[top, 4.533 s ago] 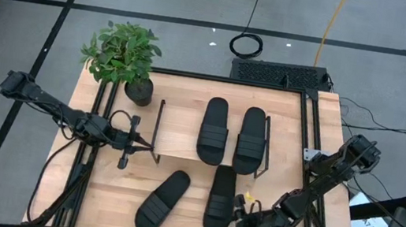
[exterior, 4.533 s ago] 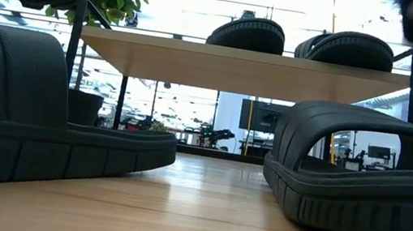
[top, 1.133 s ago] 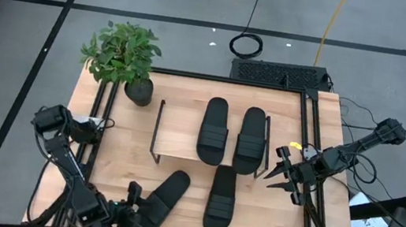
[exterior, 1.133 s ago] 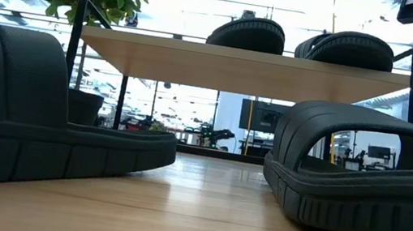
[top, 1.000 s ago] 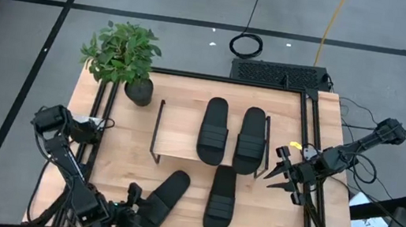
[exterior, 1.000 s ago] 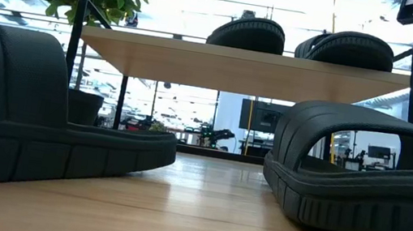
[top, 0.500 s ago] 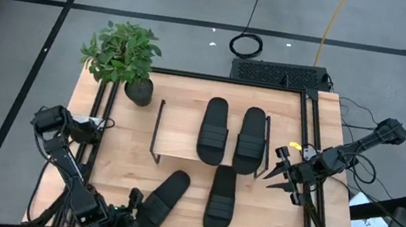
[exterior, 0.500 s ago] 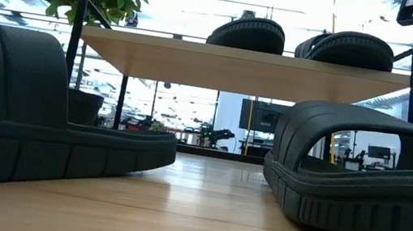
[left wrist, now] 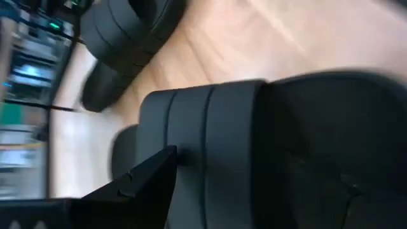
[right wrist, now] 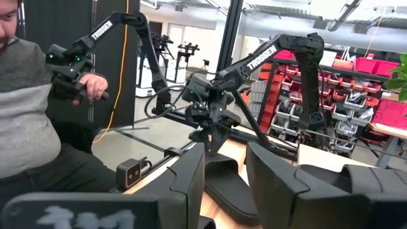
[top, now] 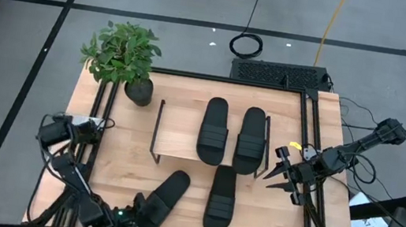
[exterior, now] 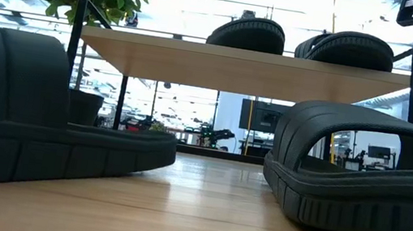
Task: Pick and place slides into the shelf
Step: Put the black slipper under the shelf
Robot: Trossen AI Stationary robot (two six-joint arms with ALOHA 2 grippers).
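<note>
Two black slides (top: 213, 131) (top: 251, 140) lie sole down, side by side, on the right half of the shelf (top: 177, 130). Two more rest sole down on the table in front of it: one straight (top: 220, 198) and one slanted (top: 166, 196), which looms at the left of the low view (exterior: 24, 129). My left gripper (top: 135, 214) is low at the slanted slide's near end, open, with its ribbed strap (left wrist: 210, 159) filling the wrist view. My right gripper (top: 281, 172) hovers open to the right of the shelf, holding nothing. My left gripper has its one visible finger (left wrist: 146, 184) right at the side edge of the slanted slide's strap (left wrist: 184, 152). It comes in low from the table's near left corner. The slide hides the other finger, and whether the fingers touch it I cannot tell. The slide lies flat on the table.
A potted plant (top: 124, 55) stands at the table's far left corner, beside the shelf's left end. The left half of the shelf board is bare. In the right wrist view a person (right wrist: 38, 108) sits beyond the table, holding control arms.
My left gripper has crept toward the slanted slide's near end, and its arm has swung slightly toward the table's near edge. In the low view that slide is still in about the same place. My right gripper has moved up and away from the straight slide.
</note>
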